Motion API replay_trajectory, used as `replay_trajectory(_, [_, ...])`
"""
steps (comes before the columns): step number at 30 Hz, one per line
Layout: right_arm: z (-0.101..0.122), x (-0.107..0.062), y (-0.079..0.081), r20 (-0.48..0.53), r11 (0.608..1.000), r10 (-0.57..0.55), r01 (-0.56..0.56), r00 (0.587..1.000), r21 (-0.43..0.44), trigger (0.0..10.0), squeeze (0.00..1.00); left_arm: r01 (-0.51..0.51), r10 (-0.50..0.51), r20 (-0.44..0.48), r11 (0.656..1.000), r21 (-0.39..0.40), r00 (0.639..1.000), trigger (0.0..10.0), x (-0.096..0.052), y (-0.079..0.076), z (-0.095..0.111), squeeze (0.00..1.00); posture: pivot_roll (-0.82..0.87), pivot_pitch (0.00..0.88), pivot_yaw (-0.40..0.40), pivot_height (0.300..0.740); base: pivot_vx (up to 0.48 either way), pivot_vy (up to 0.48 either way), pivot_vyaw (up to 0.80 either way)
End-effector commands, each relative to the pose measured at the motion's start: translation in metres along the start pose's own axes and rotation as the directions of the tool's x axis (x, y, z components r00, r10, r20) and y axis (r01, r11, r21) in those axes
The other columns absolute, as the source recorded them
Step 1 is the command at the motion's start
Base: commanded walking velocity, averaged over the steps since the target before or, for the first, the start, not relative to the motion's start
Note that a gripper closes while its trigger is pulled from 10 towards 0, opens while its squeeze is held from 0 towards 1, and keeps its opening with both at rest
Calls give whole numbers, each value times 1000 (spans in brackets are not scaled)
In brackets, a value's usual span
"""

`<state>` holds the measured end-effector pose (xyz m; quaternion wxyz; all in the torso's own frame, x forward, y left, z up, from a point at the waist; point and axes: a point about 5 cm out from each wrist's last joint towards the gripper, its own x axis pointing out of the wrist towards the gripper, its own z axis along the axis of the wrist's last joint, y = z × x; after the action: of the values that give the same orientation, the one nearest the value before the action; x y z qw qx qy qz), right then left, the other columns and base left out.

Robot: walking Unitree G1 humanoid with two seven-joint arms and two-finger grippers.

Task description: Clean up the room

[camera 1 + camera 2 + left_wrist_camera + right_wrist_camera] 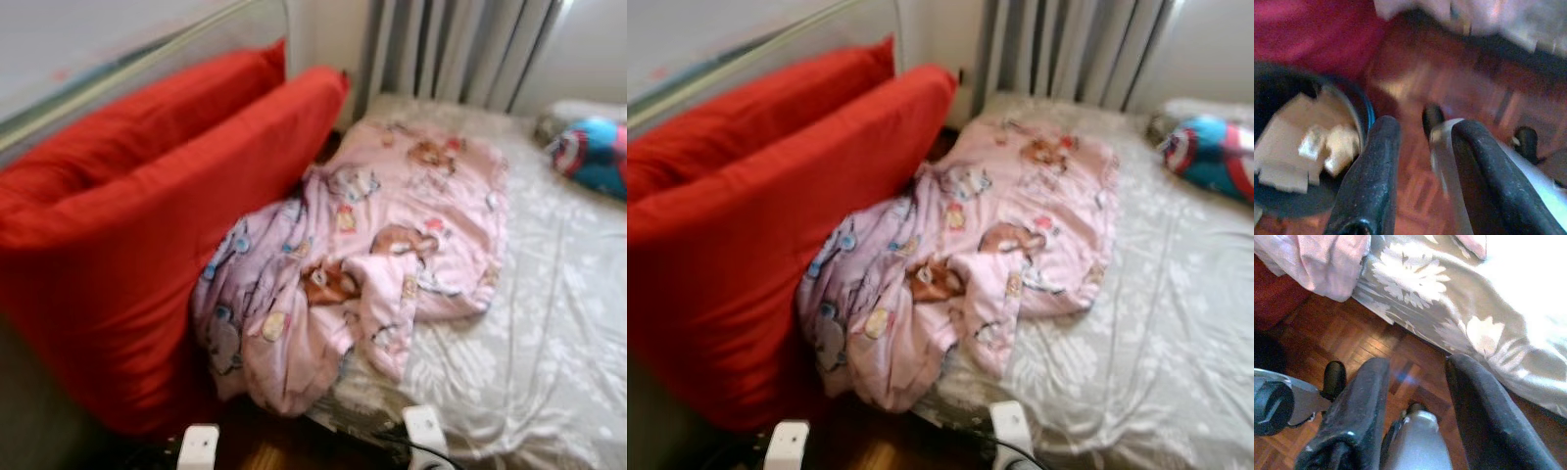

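Observation:
A crumpled pink blanket [362, 255] with cartoon prints lies on the bed, spilling over its near edge beside two big red pillows [147, 215] that lean against the headboard side. The bed sheet [549, 323] is grey with white flowers. My left gripper [1420, 161] hangs low over the wooden floor, open, with nothing between its black fingers [1371, 176]. My right gripper [1415, 396] also hangs open above the floor, close to the bed's edge, holding nothing.
A dark round bin [1303, 156] with white crumpled paper stands on the parquet by the left gripper. A blue and red cushion [593, 157] lies at the bed's far right. Grey curtains [451, 49] hang behind. Parts of my own legs [1283, 401] show below.

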<state>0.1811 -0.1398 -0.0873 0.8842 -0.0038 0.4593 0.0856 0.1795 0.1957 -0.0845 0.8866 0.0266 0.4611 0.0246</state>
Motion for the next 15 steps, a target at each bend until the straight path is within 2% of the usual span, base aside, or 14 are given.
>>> replay_trajectory(1, [-3,-2,-9,-10,1000,-19,19,1000,-7,10000,0,13,-13,-23,1000,-9,1000,10000,-1,-5,-8,0,-47,47,-15,740,285,0,800])
replay_trajectory(4, [-3,-2,-8,-10,1000,-19,19,1000,-4,10000,0,13,-14,-22,1000,-9,1000,10000,-1,-5,-8,0,-47,47,-15,740,287,0,533])
replay_trajectory(9, [-4,-2,-8,-4,1000,-21,21,1000,19,10000,0,13,-14,-22,1000,-8,1000,10000,-1,-5,-8,0,-49,47,-15,740,290,0,0])
replay_trajectory(15, [-2,-2,-9,15,999,-32,31,999,13,10000,0,11,-11,-4,1000,-21,1000,10000,-1,-5,-7,0,-49,49,-15,740,0,0,0])
